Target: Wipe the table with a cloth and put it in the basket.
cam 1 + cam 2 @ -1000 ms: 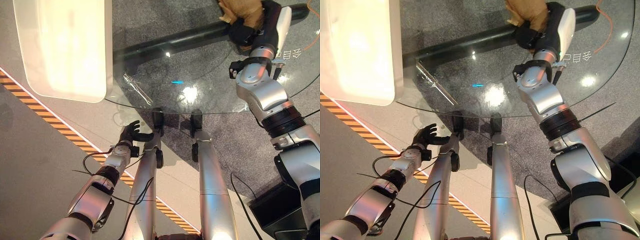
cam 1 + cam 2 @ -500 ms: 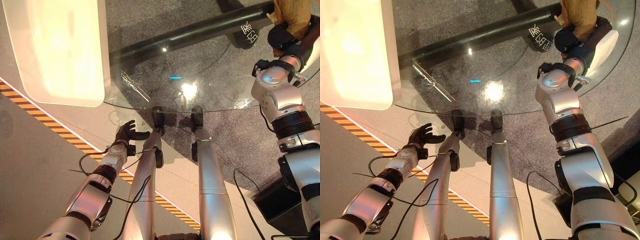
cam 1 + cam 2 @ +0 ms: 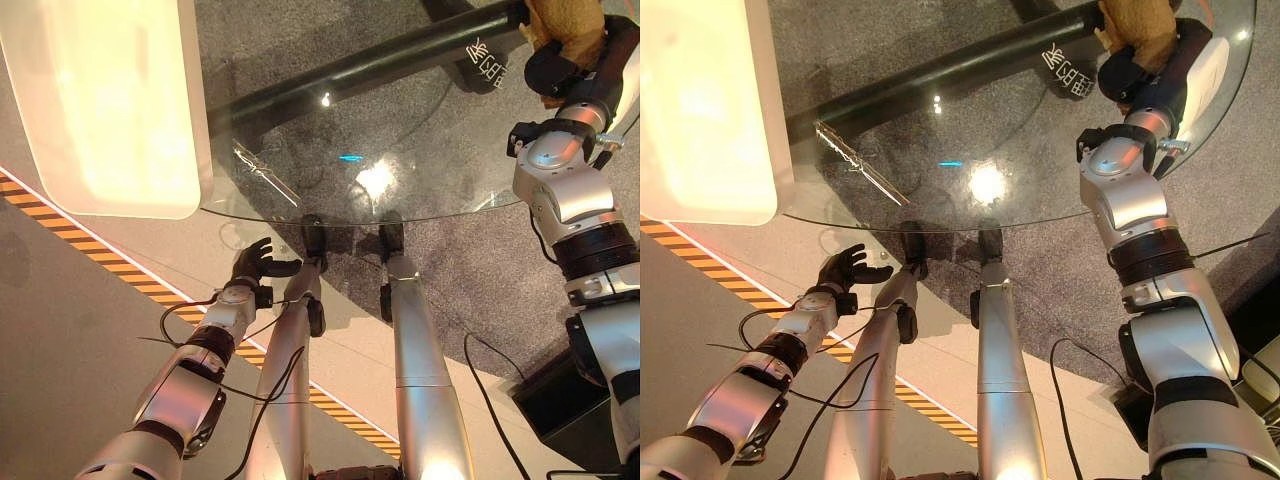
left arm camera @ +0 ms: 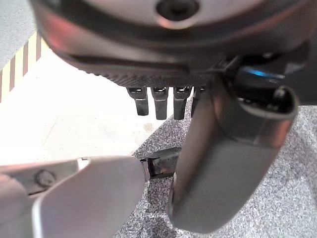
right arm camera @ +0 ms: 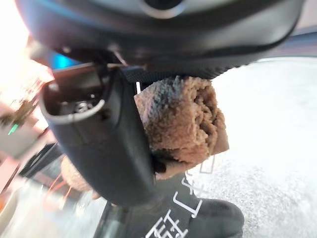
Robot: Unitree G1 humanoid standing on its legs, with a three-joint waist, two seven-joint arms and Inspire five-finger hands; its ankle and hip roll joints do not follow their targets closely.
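A brown cloth (image 3: 565, 25) is bunched in my right hand (image 3: 552, 72) at the far right side of the round glass table (image 3: 430, 175). The hand is shut on the cloth, and its thumb (image 5: 106, 148) presses the brown wad (image 5: 183, 119) against the palm. The cloth is held up above the glass. My left hand (image 3: 256, 266) hangs below the table's near rim at the lower left. Its fingers (image 4: 159, 102) are relaxed and hold nothing.
A large white rounded-corner object (image 3: 100, 100) stands at the table's left. A black bar (image 3: 350, 75) of the table's base runs under the glass. A black box (image 3: 570, 410) sits on the floor at the lower right. Yellow-black striped tape (image 3: 110, 262) crosses the floor on the left.
My right hand has moved the cloth to the right above the far side of the glass, past the white print under it. The view has shifted a little. The left hand stays put.
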